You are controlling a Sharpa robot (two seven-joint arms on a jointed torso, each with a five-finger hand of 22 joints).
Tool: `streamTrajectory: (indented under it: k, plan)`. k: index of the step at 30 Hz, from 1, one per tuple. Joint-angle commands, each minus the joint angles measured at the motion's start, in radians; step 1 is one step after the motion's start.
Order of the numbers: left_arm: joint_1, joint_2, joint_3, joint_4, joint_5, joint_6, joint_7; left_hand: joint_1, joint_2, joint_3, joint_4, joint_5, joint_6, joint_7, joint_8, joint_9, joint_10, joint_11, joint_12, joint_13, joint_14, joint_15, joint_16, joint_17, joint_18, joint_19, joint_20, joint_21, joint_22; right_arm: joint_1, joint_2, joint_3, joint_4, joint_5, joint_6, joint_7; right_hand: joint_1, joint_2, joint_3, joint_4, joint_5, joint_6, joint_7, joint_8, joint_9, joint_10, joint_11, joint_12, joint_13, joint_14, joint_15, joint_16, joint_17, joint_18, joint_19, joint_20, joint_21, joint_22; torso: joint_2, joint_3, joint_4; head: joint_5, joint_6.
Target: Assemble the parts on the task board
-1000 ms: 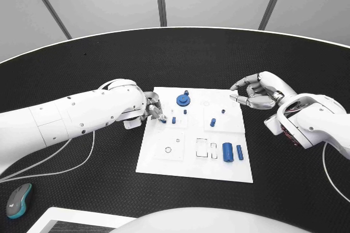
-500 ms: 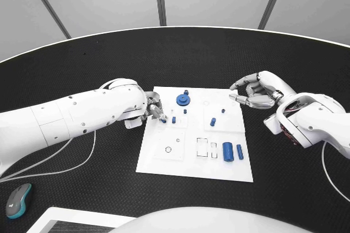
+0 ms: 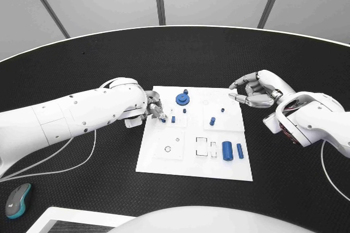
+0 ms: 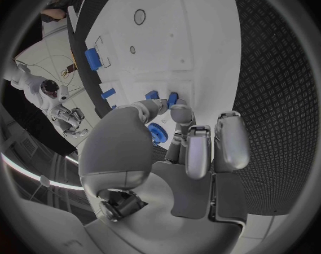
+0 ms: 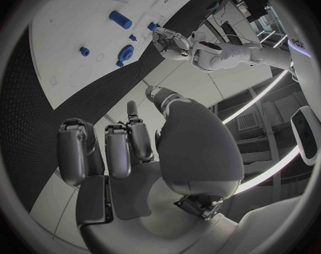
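Two robot hands over the black textured tabletop point(image 3: 95, 61), white rectangular task board point(image 3: 164, 162) between them.

Largest on the board, the blue round gear-like part point(image 3: 182, 99) sits near its far edge; the blue cylinder point(image 3: 227, 151) lies on its side towards the near right, a slimmer blue bar point(image 3: 239, 151) just beside it. The left robot hand point(image 3: 151, 109) is at the board's left edge, fingertips point(image 4: 173, 100) down and touching a small blue peg point(image 3: 163, 120); whether it actually grips the peg, I cannot tell. The right robot hand point(image 3: 254, 94) hovers off the board's far right corner, fingers curled inward, nothing in them. A teal and grey computer mouse point(image 3: 16, 199) lies at the near left.
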Motion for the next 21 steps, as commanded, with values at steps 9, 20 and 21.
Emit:
streamTrajectory:
  k: [9, 20, 21]
  plan:
    - [0.0, 0.01, 0.0, -0.019, 0.009, 0.004, -0.005, -0.022, 0.005, 0.114, -0.098, 0.0, 0.0, -0.009, 0.002, 0.003, 0.004, -0.006, -0.006, -0.009, 0.096, -0.007, 0.005, 0.228, -0.007, 0.006, 0.001, 0.002, -0.001, 0.0, 0.001, 0.0, -0.001, 0.0, -0.001, 0.001, 0.009, -0.002, 0.0, 0.005, 0.003, -0.005, -0.001, 0.004, 0.001, 0.003, -0.001, 0.0, 0.076, 0.077, -0.01, -0.007, 0.152, 0.017, 0.054, -0.005, -0.008, 0.173, -0.001, 0.0004, 0.0006, -0.003, -0.002]
    - [0.0, 0.013, 0.0, -0.029, 0.012, 0.009, -0.012, -0.078, -0.025, 0.043, -0.052, -0.004, 0.009, -0.026, 0.006, -0.001, 0.005, -0.017, -0.021, -0.033, 0.096, -0.016, 0.006, 0.228, -0.007, 0.007, -0.003, 0.002, 0.003, 0.0, 0.0, 0.0, -0.001, 0.0, -0.002, 0.001, 0.008, -0.003, -0.001, 0.005, 0.003, -0.006, -0.001, 0.003, 0.001, 0.001, -0.001, -0.002, 0.074, 0.076, -0.01, -0.008, 0.151, 0.017, 0.053, -0.005, -0.01, 0.172, 0.0, -0.0008, 0.0011, -0.005, -0.004]
    - [0.0, 0.013, 0.0, -0.029, 0.012, 0.009, -0.012, -0.08, -0.027, 0.037, -0.048, -0.004, 0.011, -0.027, 0.006, -0.002, 0.005, -0.018, -0.022, -0.035, 0.096, -0.017, 0.006, 0.228, -0.008, 0.008, -0.003, 0.003, 0.005, 0.0, 0.0, 0.0, -0.001, 0.0, -0.002, 0.001, 0.008, -0.003, -0.001, 0.005, 0.003, -0.006, -0.001, 0.003, 0.001, 0.001, -0.001, -0.002, 0.074, 0.076, -0.01, -0.008, 0.151, 0.017, 0.053, -0.005, -0.01, 0.172, 0.0, -0.0011, 0.0012, -0.006, -0.004]
